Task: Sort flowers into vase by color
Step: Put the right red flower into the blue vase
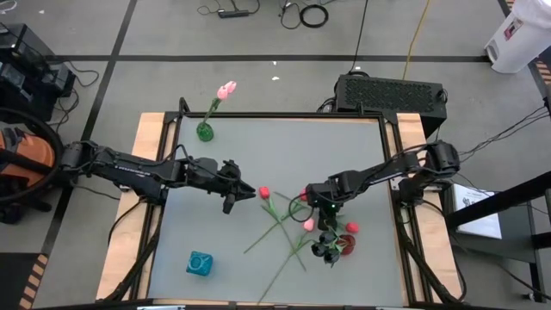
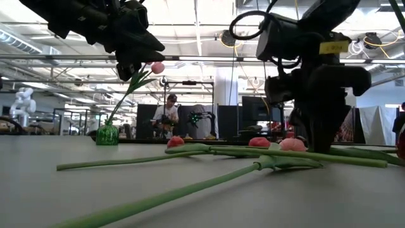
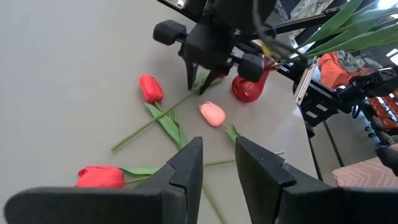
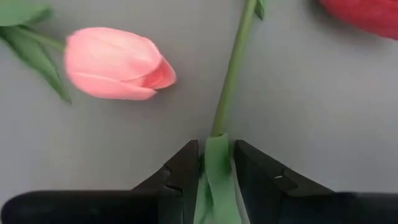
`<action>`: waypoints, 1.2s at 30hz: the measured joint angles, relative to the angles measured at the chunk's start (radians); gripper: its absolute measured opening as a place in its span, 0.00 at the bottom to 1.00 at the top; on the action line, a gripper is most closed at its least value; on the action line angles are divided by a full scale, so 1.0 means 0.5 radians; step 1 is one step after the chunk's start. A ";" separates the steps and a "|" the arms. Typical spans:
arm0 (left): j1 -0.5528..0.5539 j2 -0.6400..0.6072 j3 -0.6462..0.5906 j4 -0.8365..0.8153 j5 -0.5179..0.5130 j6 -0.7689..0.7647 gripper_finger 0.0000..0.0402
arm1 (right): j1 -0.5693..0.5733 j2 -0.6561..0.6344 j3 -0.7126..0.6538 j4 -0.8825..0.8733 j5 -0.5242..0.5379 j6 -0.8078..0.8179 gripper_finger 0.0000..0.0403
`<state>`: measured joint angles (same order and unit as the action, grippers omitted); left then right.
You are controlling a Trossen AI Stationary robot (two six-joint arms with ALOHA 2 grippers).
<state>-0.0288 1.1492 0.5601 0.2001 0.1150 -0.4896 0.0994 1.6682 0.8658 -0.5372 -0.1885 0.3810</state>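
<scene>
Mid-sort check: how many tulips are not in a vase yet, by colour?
Red tulips: 3
Pink tulip: 1
Total: 4

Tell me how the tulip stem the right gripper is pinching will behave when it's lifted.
The stem is long and thin, so it will probably droop and sway beyond the right gripper. It looks light, likely an easy lift. It crosses other stems on the table, so it may drag a neighbour.
</scene>
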 joint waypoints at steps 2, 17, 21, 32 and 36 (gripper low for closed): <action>0.000 0.000 0.000 -0.001 0.000 -0.001 0.25 | 0.000 0.032 0.006 0.003 -0.001 -0.004 0.24; 0.000 0.000 0.000 -0.011 0.001 -0.001 0.25 | -0.001 0.043 0.005 -0.002 -0.038 -0.158 0.23; 0.000 0.000 0.000 -0.012 0.001 -0.001 0.25 | -0.001 0.045 0.004 -0.003 -0.028 -0.166 0.16; 0.000 0.000 0.000 -0.012 0.001 -0.001 0.25 | -0.006 0.046 0.003 -0.004 -0.036 -0.195 0.02; 0.000 0.000 0.000 -0.012 0.001 -0.001 0.25 | -0.006 0.047 0.003 -0.004 -0.038 -0.217 0.01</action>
<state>-0.0288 1.1492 0.5602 0.1940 0.1154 -0.4900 0.0963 1.6917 0.8673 -0.5392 -0.2073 0.2726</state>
